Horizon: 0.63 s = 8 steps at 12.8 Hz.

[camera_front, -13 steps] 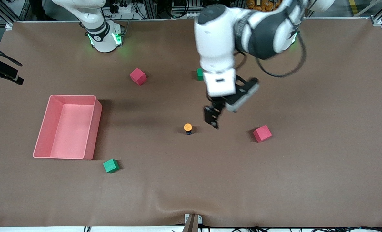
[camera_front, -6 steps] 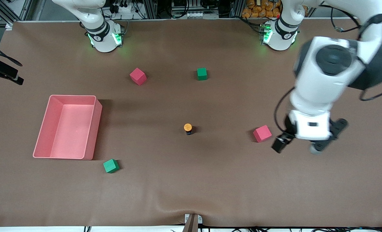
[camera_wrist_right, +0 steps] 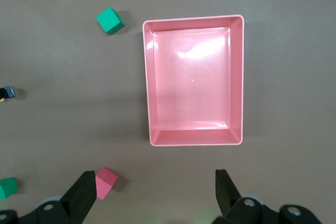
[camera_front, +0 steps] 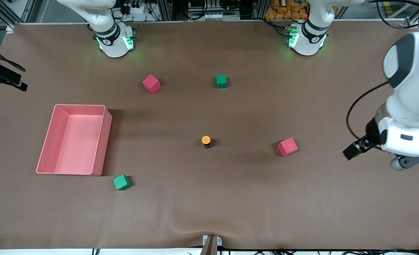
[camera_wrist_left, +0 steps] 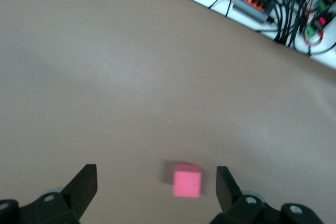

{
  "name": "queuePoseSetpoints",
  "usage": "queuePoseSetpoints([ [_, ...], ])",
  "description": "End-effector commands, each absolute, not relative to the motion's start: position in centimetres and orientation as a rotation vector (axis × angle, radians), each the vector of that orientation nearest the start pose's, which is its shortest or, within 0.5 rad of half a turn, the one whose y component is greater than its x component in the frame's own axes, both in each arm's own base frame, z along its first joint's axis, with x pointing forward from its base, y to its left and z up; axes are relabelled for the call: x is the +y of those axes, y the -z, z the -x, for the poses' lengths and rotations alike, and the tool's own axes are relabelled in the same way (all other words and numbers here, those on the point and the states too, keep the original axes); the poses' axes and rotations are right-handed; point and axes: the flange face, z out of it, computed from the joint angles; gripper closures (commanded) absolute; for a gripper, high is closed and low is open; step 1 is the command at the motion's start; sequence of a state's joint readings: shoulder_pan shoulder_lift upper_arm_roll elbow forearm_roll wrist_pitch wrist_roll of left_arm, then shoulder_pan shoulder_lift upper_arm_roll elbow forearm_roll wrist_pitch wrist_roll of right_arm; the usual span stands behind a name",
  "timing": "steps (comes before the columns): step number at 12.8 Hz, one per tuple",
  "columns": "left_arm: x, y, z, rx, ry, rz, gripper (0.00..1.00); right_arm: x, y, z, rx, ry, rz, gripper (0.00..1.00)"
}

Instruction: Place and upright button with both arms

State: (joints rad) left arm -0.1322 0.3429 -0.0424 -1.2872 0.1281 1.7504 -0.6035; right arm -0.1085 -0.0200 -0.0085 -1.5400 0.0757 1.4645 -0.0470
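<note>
the button [camera_front: 206, 141] is seen upright on the worktop [camera_front: 209, 205], orange cap up, near the middle, between the pink tray [camera_front: 105, 141] and a red cube [camera_front: 287, 146] that lies toward the left arm's end. nothing is held: the left end effector [camera_wrist_left: 156, 187] is spread open and empty, hung over the worktop at the left arm's end, well apart from the button, with that red cube framed between its fingers [camera_wrist_left: 84, 184] in the left wrist view. the right end effector [camera_wrist_right: 152, 192] is also open, parked high over the tray, and this arm waits. the placing looks done, so the button is best left untouched and the red cube avoided in any retreat.
</note>
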Motion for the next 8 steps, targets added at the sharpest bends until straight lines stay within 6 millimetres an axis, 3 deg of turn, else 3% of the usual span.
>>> queuePoseSetpoints([
  [1,-8.3,-58.7,-64.2,-0.488,0.156,3.063,0.00,-4.5,-64.7,-53.1,0.058,-0.085,3.091,0.00],
  [5,-3.4,-61.2,-59.5,-0.257,0.123,3.178,0.00,-3.8,-64.7,-53.0,0.029,-0.106,3.123,0.00],
  [8,-2.8,-62.2,-56.1,-0.194,0.109,3.175,0.00,-3.8,-64.7,-52.9,0.031,-0.118,3.122,0.00],
])
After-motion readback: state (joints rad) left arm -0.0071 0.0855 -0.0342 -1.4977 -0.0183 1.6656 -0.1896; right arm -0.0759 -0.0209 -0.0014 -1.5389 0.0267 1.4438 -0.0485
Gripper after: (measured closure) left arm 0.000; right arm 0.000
